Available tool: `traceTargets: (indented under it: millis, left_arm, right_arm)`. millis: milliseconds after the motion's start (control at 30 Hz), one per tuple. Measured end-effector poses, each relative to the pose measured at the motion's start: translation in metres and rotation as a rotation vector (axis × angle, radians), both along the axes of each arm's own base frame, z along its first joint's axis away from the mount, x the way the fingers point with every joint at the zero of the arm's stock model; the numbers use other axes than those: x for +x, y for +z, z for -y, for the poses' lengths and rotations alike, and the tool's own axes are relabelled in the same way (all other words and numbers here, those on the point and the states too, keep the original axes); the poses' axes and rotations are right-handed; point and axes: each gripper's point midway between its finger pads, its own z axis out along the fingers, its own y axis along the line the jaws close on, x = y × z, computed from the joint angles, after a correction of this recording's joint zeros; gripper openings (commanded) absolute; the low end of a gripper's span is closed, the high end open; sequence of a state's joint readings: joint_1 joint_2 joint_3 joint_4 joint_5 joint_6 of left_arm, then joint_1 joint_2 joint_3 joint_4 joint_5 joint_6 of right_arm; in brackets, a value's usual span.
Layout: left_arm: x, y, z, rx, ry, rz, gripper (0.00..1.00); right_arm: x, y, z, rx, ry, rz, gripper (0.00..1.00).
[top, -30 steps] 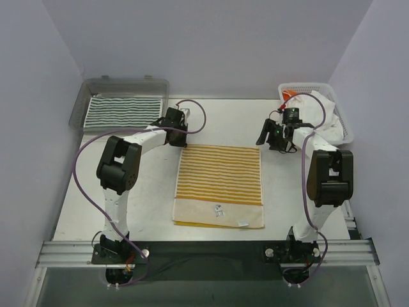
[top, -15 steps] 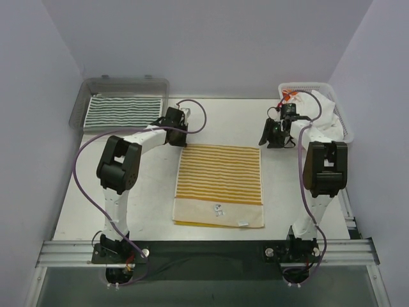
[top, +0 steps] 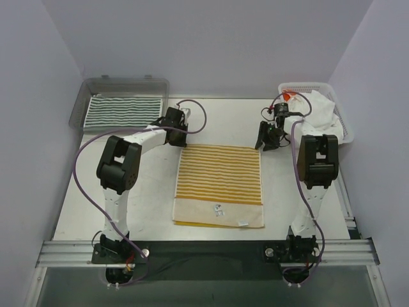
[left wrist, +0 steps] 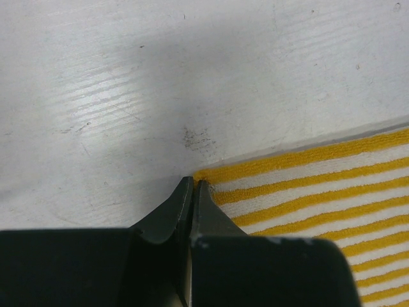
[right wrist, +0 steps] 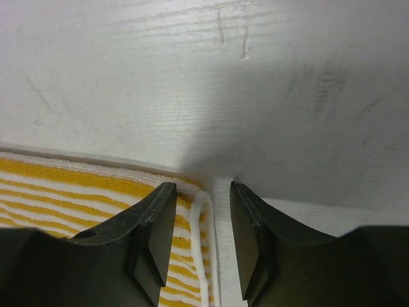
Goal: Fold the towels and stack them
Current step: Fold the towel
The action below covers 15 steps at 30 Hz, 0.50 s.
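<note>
Yellow striped towel (top: 219, 179) flat at worktop (top: 153, 192) centre. Stripes run left–right, plain band with tags on near edge. Outline near square, long axis unclear.

Left gripper (left wrist: 193, 182): fingers clenched at towel's far-left corner; cannot tell if cloth is pinched.

Right gripper (right wrist: 203, 185): fingers apart, straddling far-right corner hem, grasping nothing.

Likely reason: take both far corners, fold far edge toward near edge.

Green striped towel (top: 124, 110) in tray (top: 124, 82), worktop far-left. White towels (top: 323, 112) in basket (top: 307, 86), worktop far-right.
</note>
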State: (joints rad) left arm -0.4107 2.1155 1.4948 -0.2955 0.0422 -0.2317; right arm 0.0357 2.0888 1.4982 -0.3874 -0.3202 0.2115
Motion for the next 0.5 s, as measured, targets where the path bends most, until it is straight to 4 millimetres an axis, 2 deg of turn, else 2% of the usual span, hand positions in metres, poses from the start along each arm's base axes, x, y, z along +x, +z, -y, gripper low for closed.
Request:
traceTargets:
  millis: [233,500]
  left_arm:
    - [0.0001,0.0,0.0,0.0,0.0,0.0,0.0]
    - [0.0001,0.0,-0.0002,0.0,0.0,0.0,0.0]
  right_arm:
    - [-0.0029,-0.0007,-0.0102,-0.007,0.054,-0.019,0.38]
    - [-0.0058,-0.0015,-0.0106,-0.01,0.067,-0.029,0.35]
